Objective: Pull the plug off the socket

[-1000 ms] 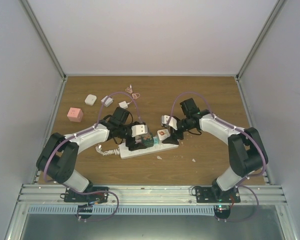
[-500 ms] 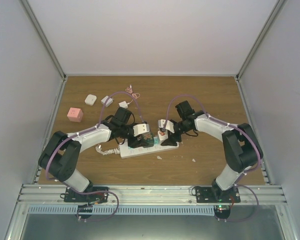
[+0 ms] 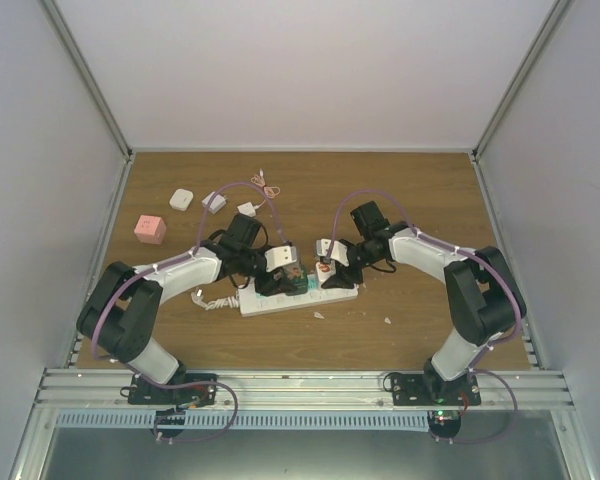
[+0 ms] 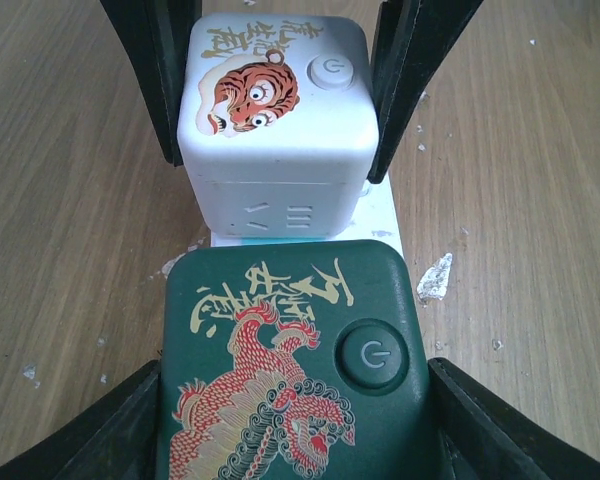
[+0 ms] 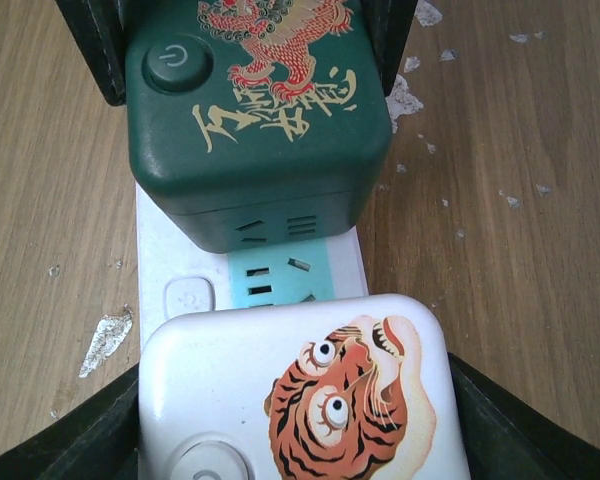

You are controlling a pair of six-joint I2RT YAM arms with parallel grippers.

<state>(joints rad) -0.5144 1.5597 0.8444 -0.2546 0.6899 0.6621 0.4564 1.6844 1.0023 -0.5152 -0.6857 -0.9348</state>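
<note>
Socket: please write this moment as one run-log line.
left end effector: shut on green plug | right end effector: shut on white plug | both plugs in socket

White socket strip (image 5: pixel 160 255) lying flat, green dragon cube plug (image 5: pixel 250 100) and white tiger cube plug (image 4: pixel 275 110) seated in it.

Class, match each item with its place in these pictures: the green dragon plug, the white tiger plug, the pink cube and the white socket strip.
Column one:
1. green dragon plug
2. white tiger plug
3. pink cube
4. socket strip

Column two:
A. on the left side of the table, away from both arms
B. between the right arm's fingers
C. lying flat under both plugs
D. between the left arm's fingers

Pairs: 1-D, 2-B, 3-A, 4-C
</note>
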